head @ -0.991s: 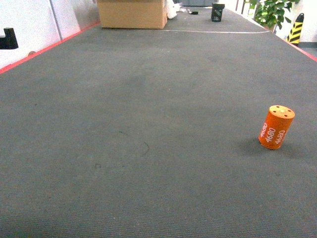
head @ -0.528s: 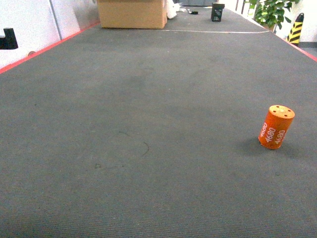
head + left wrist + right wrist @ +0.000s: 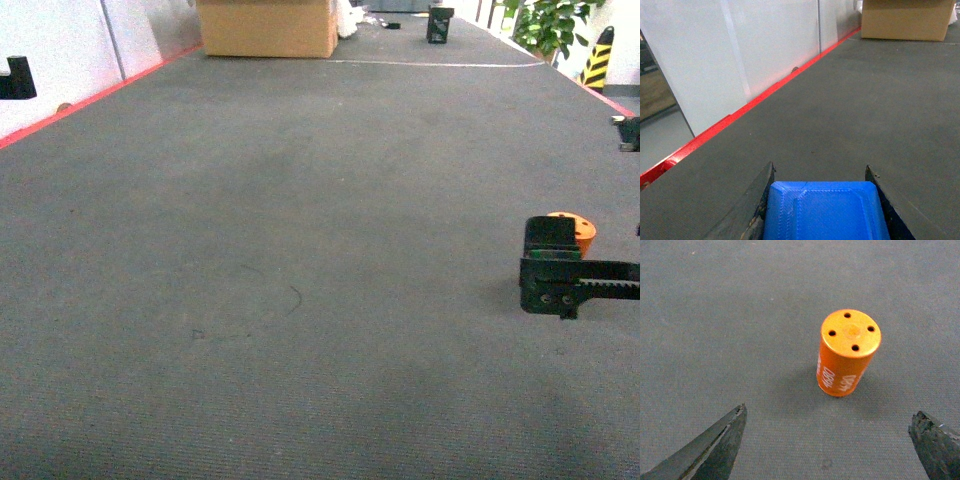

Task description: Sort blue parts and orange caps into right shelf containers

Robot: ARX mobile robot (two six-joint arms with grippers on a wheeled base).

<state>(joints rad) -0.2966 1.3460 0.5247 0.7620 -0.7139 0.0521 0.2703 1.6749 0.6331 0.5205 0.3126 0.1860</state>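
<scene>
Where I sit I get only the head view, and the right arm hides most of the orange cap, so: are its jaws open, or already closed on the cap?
Observer: Open. In the right wrist view the right gripper has its jaws spread wide. The orange cap stands ahead of them, between the two tips, untouched.
Operator: Is the cap upright?
Observer: Yes, it stands on its base on the grey mat, with its flat top and four small holes facing up.
Operator: And the left arm? I can't see it at all.
Observer: The left wrist view shows the left gripper with a blue part held between its jaws.
</scene>
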